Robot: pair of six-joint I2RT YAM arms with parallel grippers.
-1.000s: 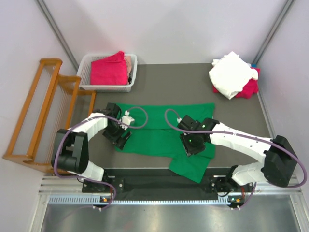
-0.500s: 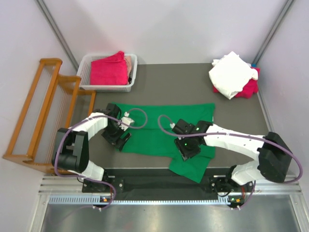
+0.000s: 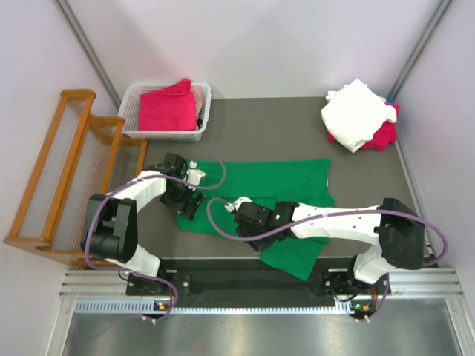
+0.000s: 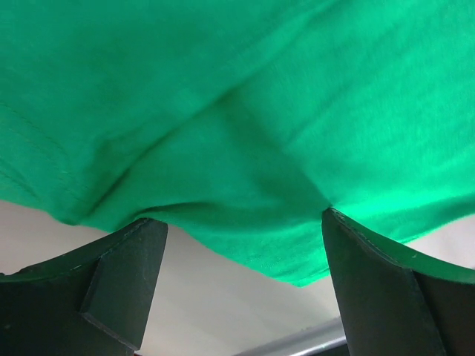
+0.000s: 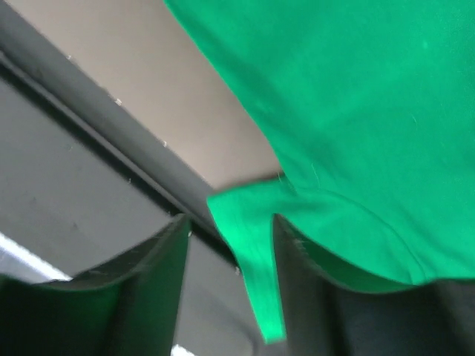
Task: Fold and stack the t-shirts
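Left gripper (image 4: 237, 222) gapes wide at the edge of the green t-shirt (image 3: 289, 182), right gripper (image 5: 230, 222) moves half open above the shirt's lower edge; both should pinch firmly, then lift evenly

No legible text or markings anywhere

Table (image 3: 267, 126): bare strip upper ctr, btwn basket (image 3: 128, 111) upper left & shirt pile (image 3: 360, 115) upper right; rack (image 3: 67, 170) blocks left edge.
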